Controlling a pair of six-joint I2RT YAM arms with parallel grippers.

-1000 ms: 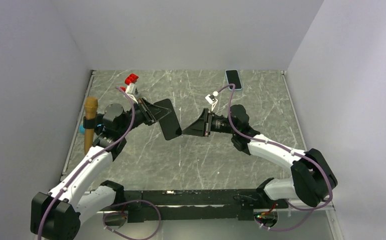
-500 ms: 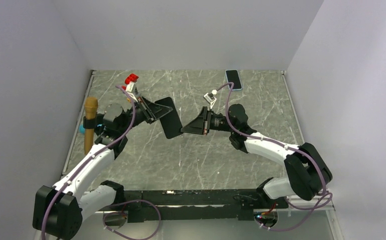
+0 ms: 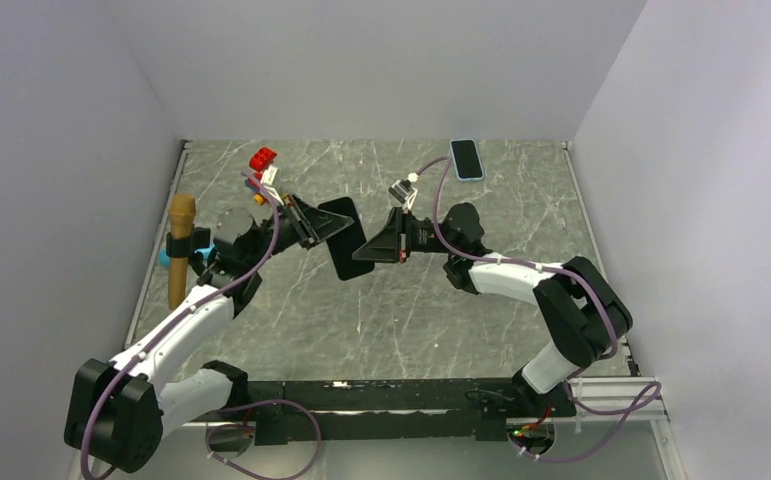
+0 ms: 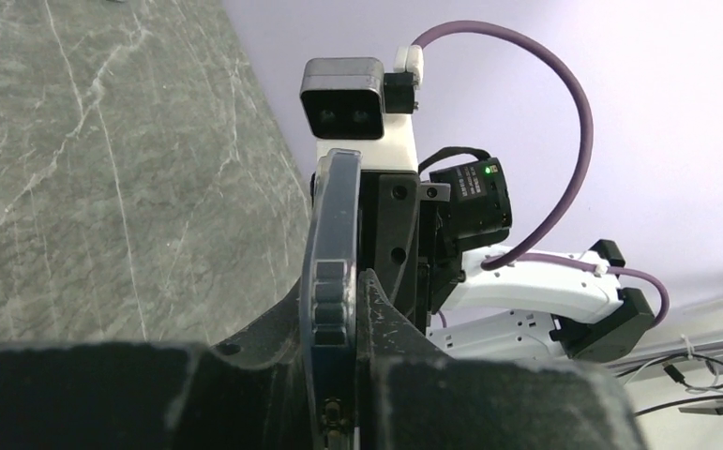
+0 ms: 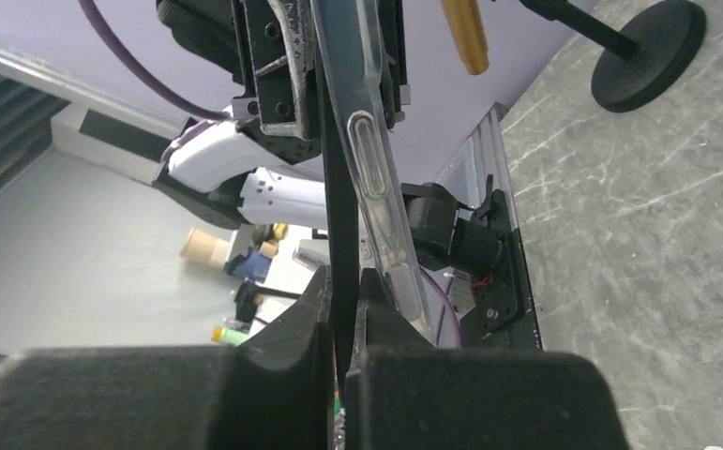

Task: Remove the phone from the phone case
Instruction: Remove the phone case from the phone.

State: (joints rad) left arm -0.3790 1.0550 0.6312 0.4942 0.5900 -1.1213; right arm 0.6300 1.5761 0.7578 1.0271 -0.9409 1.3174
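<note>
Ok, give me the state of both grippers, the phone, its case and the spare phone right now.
left gripper: shut on the phone case, held in mid-air.
right gripper: shut on the edge of the phone.
phone: partly peeled out of the case.
phone case: clear, parted from the phone at the right gripper's end.
spare phone: lying flat, apart from both arms.

We are looking at a dark, flat phone (image 3: 342,236) hanging tilted in mid-air, while its clear phone case (image 5: 373,159), showing a long button slot on its side, is spreading away from the phone's black edge at one end and sitting close against it at the other.
</note>
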